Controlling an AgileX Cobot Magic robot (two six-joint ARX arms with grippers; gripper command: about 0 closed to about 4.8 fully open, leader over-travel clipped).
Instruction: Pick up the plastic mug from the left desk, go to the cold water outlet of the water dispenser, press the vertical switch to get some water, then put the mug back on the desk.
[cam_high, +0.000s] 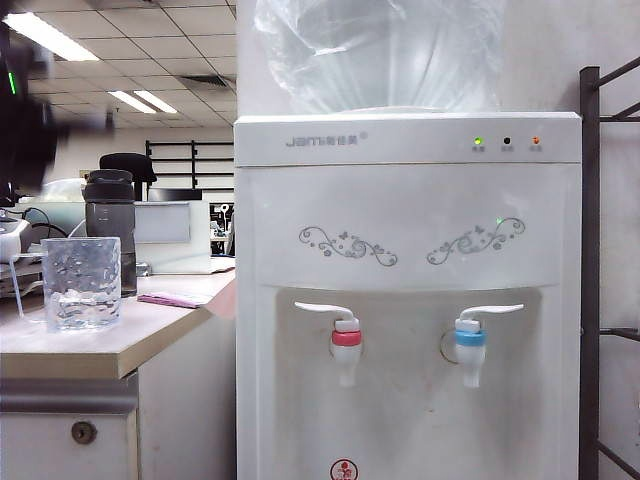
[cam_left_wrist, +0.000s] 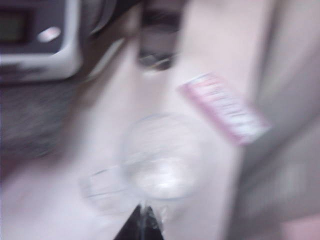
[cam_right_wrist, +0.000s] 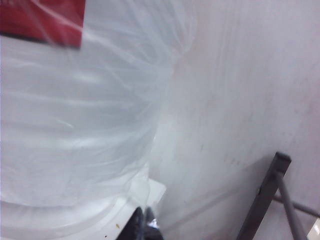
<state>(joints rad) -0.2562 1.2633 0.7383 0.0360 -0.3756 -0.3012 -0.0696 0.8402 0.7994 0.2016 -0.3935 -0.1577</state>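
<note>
mug: the plastic mug (cam_high: 82, 283) is stood upright on the left desk (cam_high: 120, 345), near the front edge, not held yet.
L grip: the left gripper (cam_left_wrist: 142, 227) is held just above the mug, tips pressed together, nothing pinched.
R grip: the right gripper (cam_right_wrist: 144, 226) is kept up by the big bottle (cam_right_wrist: 75, 115), tips together, nothing pinched.
taps: the cold water outlet (cam_high: 469, 350) is left free, w/ the vertical switch (cam_high: 490, 312) on top.
desk: pale top, a grey bottle (cam_high: 110, 228) is stood behind the mug.
room: office, ceiling lights on.
</note>
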